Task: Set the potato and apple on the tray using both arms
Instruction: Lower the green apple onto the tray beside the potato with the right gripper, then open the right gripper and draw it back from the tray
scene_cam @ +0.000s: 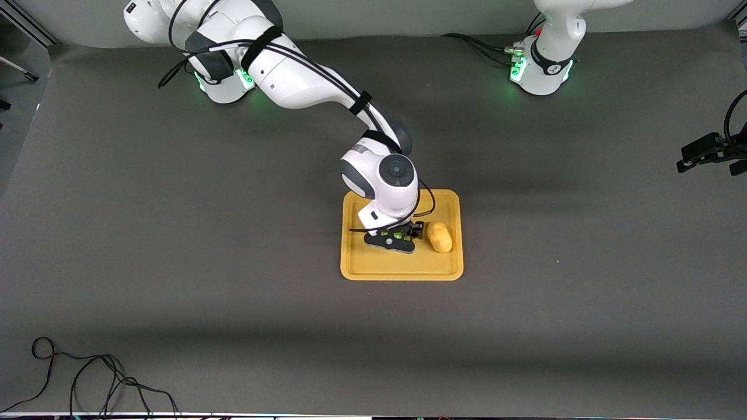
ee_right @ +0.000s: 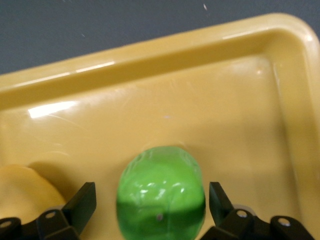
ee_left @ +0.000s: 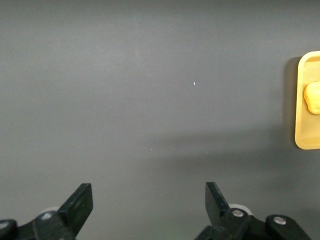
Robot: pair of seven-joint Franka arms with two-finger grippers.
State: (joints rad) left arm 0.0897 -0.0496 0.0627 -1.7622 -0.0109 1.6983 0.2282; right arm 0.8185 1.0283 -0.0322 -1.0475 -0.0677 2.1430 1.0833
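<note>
The flat orange-yellow plastic tray (scene_cam: 401, 269) holds the yellow-tan oval potato (scene_cam: 439, 236) beside the round green apple (ee_right: 161, 195), which lies between the right gripper (scene_cam: 398, 235)'s 2 spread fingers, apparently just released, while the left gripper (ee_left: 149, 207) waits spread over bare table.

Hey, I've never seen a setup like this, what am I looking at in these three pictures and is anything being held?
These are two white robot arms at a dark table. One picture looks down from a high camera facing them; the other two come from cameras on each arm's wrist. An orange-yellow tray lies mid-table with a potato on it. The right gripper is down in the tray, its fingers spread on either side of the green apple, which rests on the tray beside the potato, so nothing is gripped. The left gripper waits open over bare table toward its own end, holding nothing.
</note>
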